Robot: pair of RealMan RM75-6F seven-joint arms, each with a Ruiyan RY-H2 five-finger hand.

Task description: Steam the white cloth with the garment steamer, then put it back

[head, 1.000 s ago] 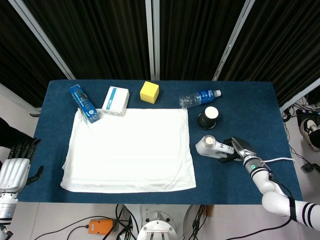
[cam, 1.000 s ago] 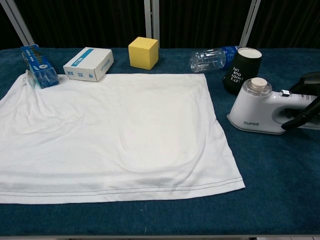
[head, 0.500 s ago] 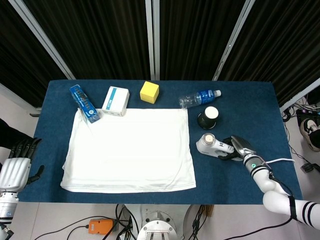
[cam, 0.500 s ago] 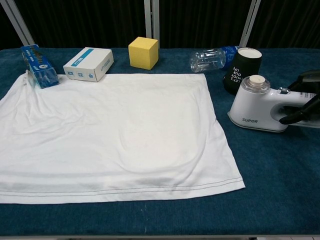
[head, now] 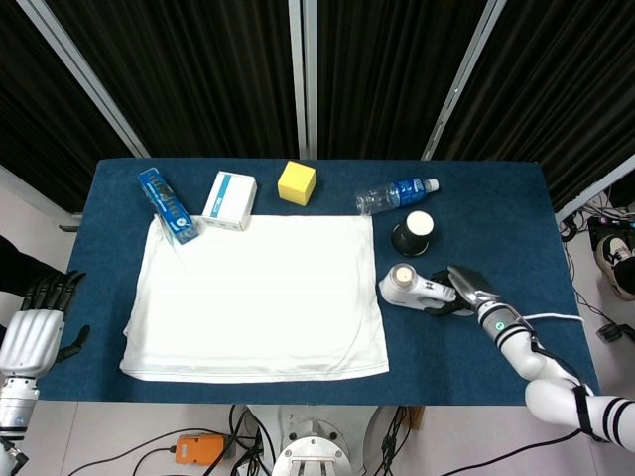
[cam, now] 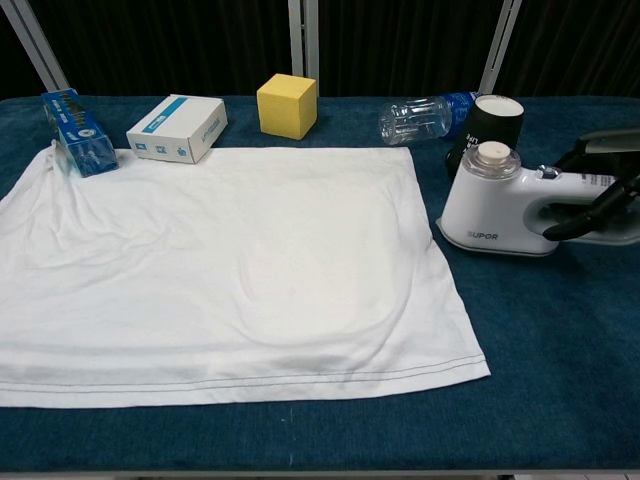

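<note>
Right hand (head: 464, 291) grips the handle of the steamer (cam: 500, 203), fingers wrapped around the back of it, and over the last second it has drawn the steamer left across the blue surface (head: 476, 208) until its nose sits just beside the right edge of the white cloth (head: 260, 296), in front of the black cup (head: 414, 233). By my reading the approach is nearly over and the first pass over the cloth comes next. Left hand (head: 34, 327) hangs off the surface's left side, fingers apart and holding nothing, unchanged.
</note>
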